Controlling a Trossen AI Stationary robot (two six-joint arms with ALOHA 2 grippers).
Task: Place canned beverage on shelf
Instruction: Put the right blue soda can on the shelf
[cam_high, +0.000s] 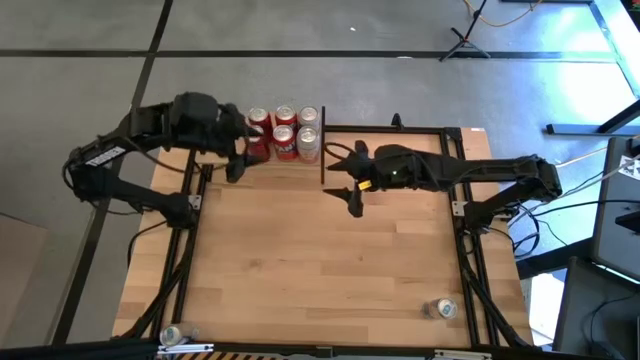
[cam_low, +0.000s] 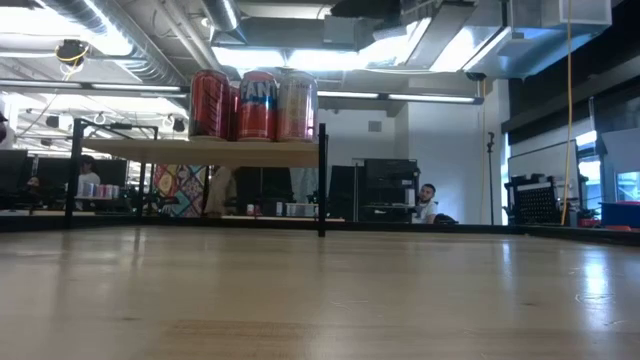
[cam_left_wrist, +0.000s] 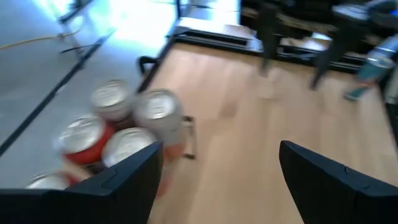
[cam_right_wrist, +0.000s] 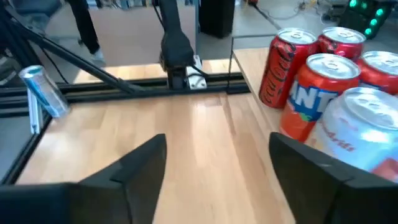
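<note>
The shelf (cam_high: 285, 160) stands at the far edge of the worktop (cam_high: 310, 260), a light-wood board raised on thin black posts; in the low view it sits well above the worktop surface. On it stand the cans (cam_high: 284, 133), packed close together in two short rows. Most are red, and the can at the shelf's corner nearest the right arm is pale silver (cam_high: 308, 146). In the right wrist view an orange-red can with white lettering (cam_right_wrist: 314, 93) touches the silver one (cam_right_wrist: 367, 127), with more red cans (cam_right_wrist: 283, 65) behind them, all upright.

The right tool (cam_high: 345, 172) hovers just beside the shelf's right end, level with the silver can but apart from it. Its two dark fingers (cam_right_wrist: 134, 165) stand spread, with bare wood showing between them, and nothing is gripped.

The left tool (cam_high: 238, 150) hangs at the shelf's left end, close against the red cans there. Its fingers (cam_left_wrist: 127, 171) are also spread wide and hold nothing; the can tops (cam_left_wrist: 134, 124) show just past one finger in the left wrist view.

Well away from the shelf, at the near edge of the worktop, one more can (cam_high: 441, 309) stands near the right-hand frame rail, and another can (cam_high: 173, 335) stands at the near left corner.

Beyond the shelf, the low view shows a person (cam_low: 428, 203) seated in the room behind.
</note>
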